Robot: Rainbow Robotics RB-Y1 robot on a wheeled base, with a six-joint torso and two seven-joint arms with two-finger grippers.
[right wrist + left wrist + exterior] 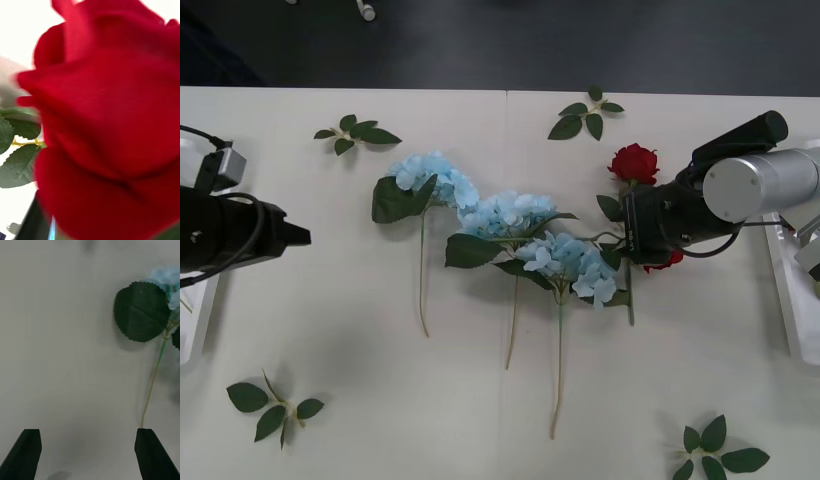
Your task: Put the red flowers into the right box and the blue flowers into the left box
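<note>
Red rose [112, 127] against right tool [642, 240]

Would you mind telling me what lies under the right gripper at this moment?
Under the right gripper a dark-red artificial rose peeks out at its lower edge; the right wrist view shows that bloom up close. The arm covers the rest of the bloom and the contact.

You are looking at a white tabletop [330, 330] with four loose green leaf sprigs lying on it: one far left [357, 133], one far right [587, 117], one near left [272, 408], one near right [715, 452].
</note>
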